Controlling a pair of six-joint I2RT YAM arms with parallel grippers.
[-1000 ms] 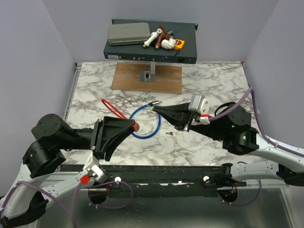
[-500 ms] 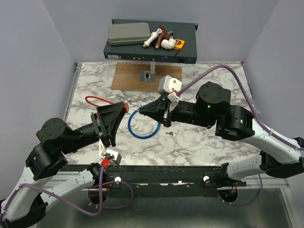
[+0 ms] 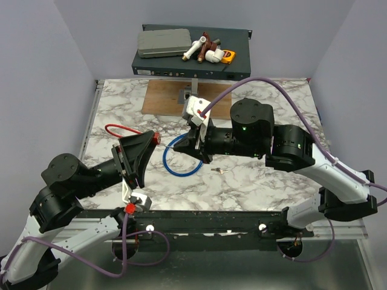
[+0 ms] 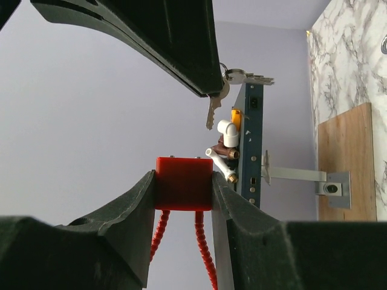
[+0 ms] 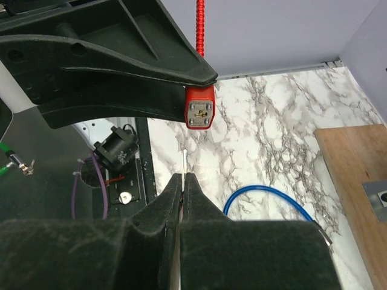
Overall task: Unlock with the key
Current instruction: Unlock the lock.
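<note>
Looks like the lining-up step: pinching the key (image 4: 211,112) in the closed right gripper (image 5: 183,176), up over the middle of the table (image 3: 121,115), and squeezing the lock (image 5: 200,106) in the left gripper (image 4: 184,175); next, likely pointing the key at the keyhole (image 5: 202,114) and pushing in.

Marble table (image 3: 272,103) under blue cable (image 3: 164,161), wooden board (image 3: 163,96)

Lilac walls (image 3: 42,60); marble-look table (image 3: 121,103); grey floor (image 3: 211,272), perhaps metal.

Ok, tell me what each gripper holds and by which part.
Left gripper clamps the red lock by its body's sides. Right gripper pinches the key, thin blade poking out forward.
</note>
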